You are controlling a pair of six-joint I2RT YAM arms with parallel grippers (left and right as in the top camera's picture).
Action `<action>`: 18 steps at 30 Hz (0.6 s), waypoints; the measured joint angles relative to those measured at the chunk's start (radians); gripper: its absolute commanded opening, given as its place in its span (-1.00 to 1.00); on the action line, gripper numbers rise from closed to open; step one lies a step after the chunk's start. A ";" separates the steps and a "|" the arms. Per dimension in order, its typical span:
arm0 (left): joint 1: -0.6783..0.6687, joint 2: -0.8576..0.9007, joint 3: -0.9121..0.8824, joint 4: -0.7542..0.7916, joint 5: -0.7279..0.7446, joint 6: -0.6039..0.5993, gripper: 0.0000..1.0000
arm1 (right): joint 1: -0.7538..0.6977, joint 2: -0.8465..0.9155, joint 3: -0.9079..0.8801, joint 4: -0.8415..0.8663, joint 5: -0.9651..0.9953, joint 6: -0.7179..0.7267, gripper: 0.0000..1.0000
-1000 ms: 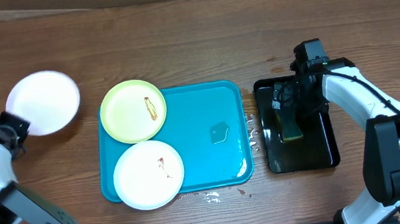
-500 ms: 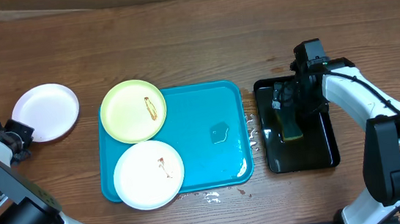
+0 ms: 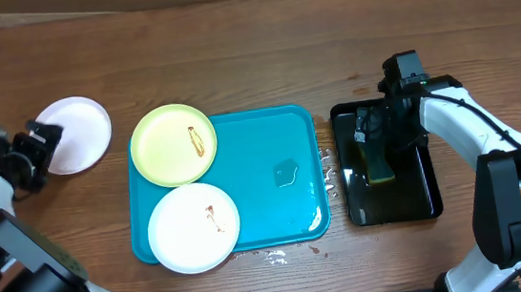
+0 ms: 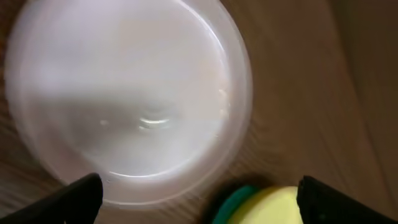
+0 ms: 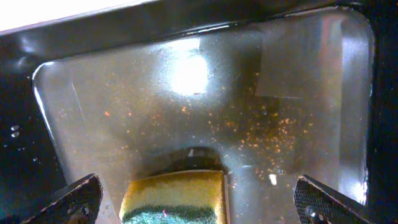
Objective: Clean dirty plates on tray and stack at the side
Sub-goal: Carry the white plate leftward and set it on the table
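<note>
Your left end effector [image 3: 39, 153] stood spread wide just beside the white plate [image 3: 75, 133], which lay on the tabletop [image 3: 232, 53] left of the tray [image 3: 269, 136]. You needed to lift clear without nudging it; the smeared yellow-green plate [image 3: 172, 145] and second white plate [image 3: 194, 227] waited.

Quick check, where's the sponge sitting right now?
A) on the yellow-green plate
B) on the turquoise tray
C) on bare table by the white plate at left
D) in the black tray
D: the sponge lies inside the black tray, between the wide-apart fingers of the right end effector, as the right wrist view shows.
</note>
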 measured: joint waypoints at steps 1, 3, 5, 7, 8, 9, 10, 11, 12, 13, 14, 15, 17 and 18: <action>-0.028 -0.029 0.004 -0.060 0.013 0.001 1.00 | 0.000 0.000 0.000 0.000 0.000 0.000 1.00; -0.103 -0.086 0.007 -0.156 0.017 0.003 1.00 | 0.000 0.000 0.000 0.001 0.000 0.000 1.00; -0.196 -0.129 0.009 -0.229 -0.003 0.006 0.99 | 0.000 0.000 0.000 0.001 0.000 0.000 1.00; -0.311 -0.159 0.010 -0.283 -0.044 0.013 0.99 | 0.000 0.000 0.000 0.000 0.000 0.000 1.00; -0.362 -0.165 0.010 -0.302 -0.062 0.019 1.00 | 0.000 0.000 0.000 0.001 0.000 0.000 1.00; -0.407 -0.168 0.010 -0.320 -0.081 0.024 1.00 | 0.000 0.000 0.000 0.001 0.000 0.000 1.00; -0.455 -0.170 0.010 -0.347 -0.101 0.030 1.00 | 0.000 0.000 0.000 0.000 0.000 0.000 1.00; -0.492 -0.170 0.010 -0.364 -0.109 0.034 1.00 | 0.000 0.000 0.000 0.000 0.000 0.000 1.00; -0.543 -0.170 0.010 -0.395 -0.127 0.043 0.95 | 0.000 0.000 0.000 0.000 0.000 0.000 1.00; -0.577 -0.171 0.010 -0.417 -0.135 0.050 0.93 | 0.000 0.000 0.000 0.001 0.000 0.000 1.00; -0.621 -0.171 0.010 -0.444 -0.153 0.060 0.91 | 0.000 0.000 0.000 0.000 0.000 0.000 1.00; -0.654 -0.171 0.010 -0.465 -0.162 0.066 0.85 | 0.000 0.000 0.000 0.000 0.000 0.000 1.00; -0.719 -0.171 0.010 -0.509 -0.192 0.079 0.70 | 0.000 0.000 0.000 0.000 0.000 0.000 1.00; -0.748 -0.171 0.010 -0.529 -0.205 0.084 0.58 | 0.000 0.000 0.000 0.001 0.000 0.000 1.00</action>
